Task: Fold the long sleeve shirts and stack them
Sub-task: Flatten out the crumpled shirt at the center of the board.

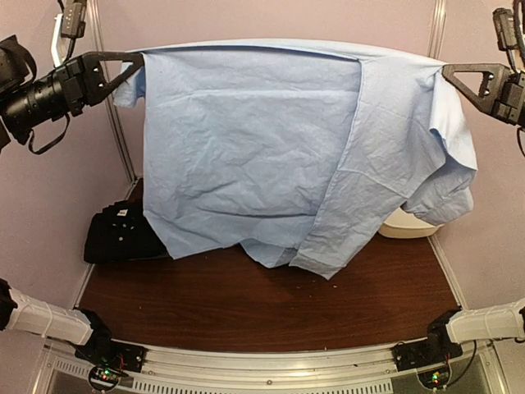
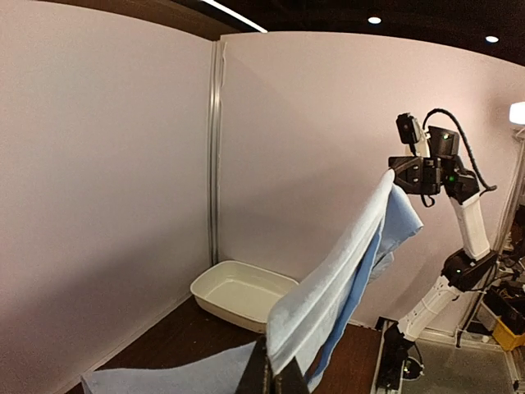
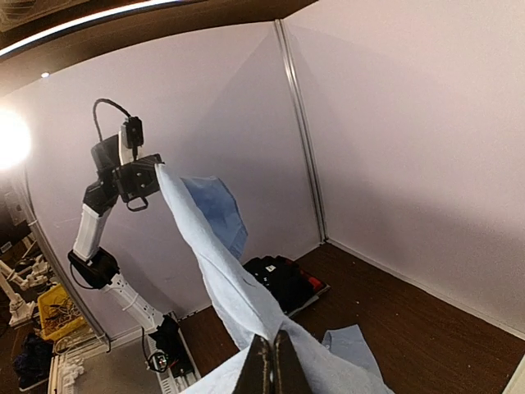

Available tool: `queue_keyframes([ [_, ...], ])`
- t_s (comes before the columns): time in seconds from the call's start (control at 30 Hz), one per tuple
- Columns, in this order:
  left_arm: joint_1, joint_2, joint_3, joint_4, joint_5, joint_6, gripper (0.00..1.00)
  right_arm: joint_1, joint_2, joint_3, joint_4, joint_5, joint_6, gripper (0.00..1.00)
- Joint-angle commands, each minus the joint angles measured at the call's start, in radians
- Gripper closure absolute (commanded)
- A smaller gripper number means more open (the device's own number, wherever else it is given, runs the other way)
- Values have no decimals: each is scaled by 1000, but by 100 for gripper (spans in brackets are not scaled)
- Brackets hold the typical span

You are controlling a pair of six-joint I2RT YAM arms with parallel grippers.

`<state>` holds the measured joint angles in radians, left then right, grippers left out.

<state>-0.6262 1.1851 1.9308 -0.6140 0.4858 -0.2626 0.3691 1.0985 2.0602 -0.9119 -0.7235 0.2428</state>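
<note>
The light blue shirt (image 1: 271, 148) hangs stretched wide in the air between my two grippers, its lower edge and a sleeve brushing the brown table (image 1: 246, 304). My left gripper (image 1: 138, 59) is shut on its top left corner; the cloth (image 2: 328, 287) rises from the pinch (image 2: 272, 379) in the left wrist view. My right gripper (image 1: 447, 72) is shut on the top right corner, with cloth (image 3: 221, 271) running from the shut fingers (image 3: 271, 369). A folded black shirt (image 1: 123, 234) with white buttons and label lies at the table's left, also in the right wrist view (image 3: 283, 279).
A white oval tub (image 1: 410, 223) sits at the back right, mostly hidden behind the hanging shirt; it shows in the left wrist view (image 2: 242, 294). Pale walls close in the table on three sides. The arm bases stand at the near edge.
</note>
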Motion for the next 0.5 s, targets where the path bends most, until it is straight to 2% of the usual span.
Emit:
queue_keyframes([
  [0.0, 10, -113, -50, 152, 56, -100, 100, -6, -85, 28, 107, -108, 120, 100],
  [0.1, 10, -138, -55, 170, 67, -126, 100, -7, -106, 6, 157, -147, 168, 100],
  [0.23, 10, -119, -46, 168, 46, -126, 100, -7, -101, -5, 135, -111, 156, 100],
  [0.37, 10, -37, 22, 103, -76, -77, 100, -7, -65, -15, 78, -23, 112, 100],
  [0.47, 10, 52, 95, 40, -243, -31, 100, -8, -25, -17, 33, 86, 71, 100],
])
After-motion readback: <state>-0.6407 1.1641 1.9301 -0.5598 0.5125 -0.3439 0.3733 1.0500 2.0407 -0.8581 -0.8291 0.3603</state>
